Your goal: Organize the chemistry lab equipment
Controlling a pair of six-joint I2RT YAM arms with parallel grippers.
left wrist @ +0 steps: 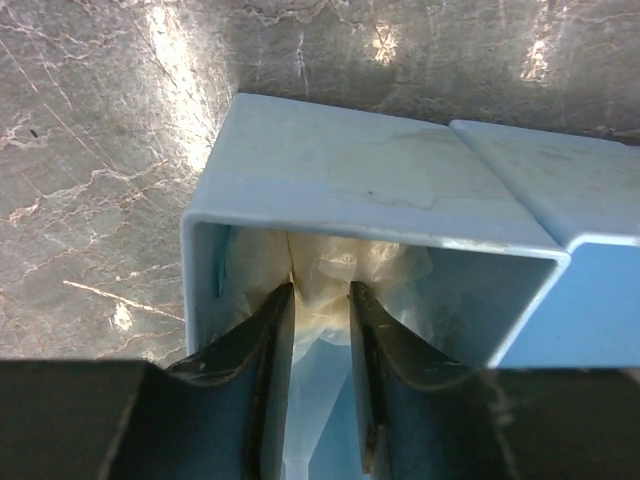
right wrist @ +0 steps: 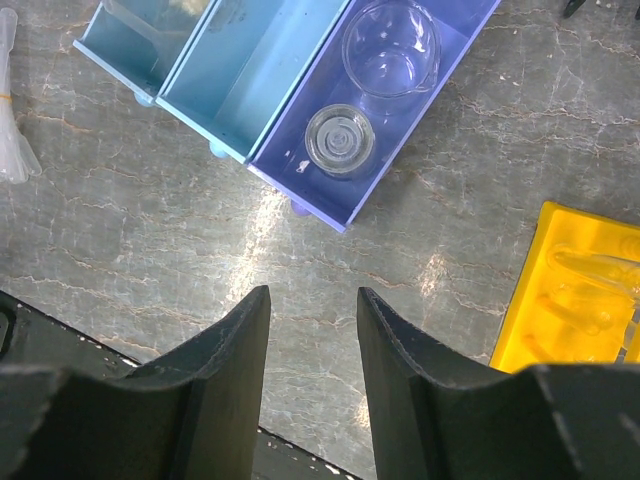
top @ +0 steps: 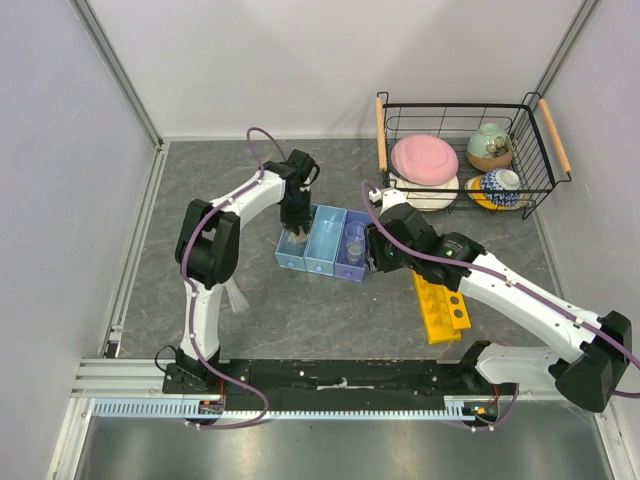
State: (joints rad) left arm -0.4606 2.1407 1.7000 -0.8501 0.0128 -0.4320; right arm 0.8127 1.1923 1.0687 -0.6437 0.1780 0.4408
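Note:
The blue three-compartment tray [top: 322, 266] sits mid-table. My left gripper [left wrist: 320, 287] reaches down into its left compartment [left wrist: 350, 170]; the jaws stand a little apart, open, with the cream lump [left wrist: 330, 270] in crinkled clear wrap right at the tips. The tray's right compartment holds a small clear beaker [right wrist: 390, 48] and a round clear container [right wrist: 340, 140]. My right gripper [right wrist: 313, 292] hovers open over bare table in front of the tray, holding nothing. The yellow rack [top: 440, 310] lies to its right with a clear test tube [right wrist: 600, 272] on it. More clear tubes [top: 237, 297] lie left of the tray.
A black wire basket [top: 465, 150] with wooden handles stands at the back right, holding a pink plate [top: 424, 158] and ceramic bowls [top: 490, 145]. White walls enclose the table on three sides. The arm bases line the near edge.

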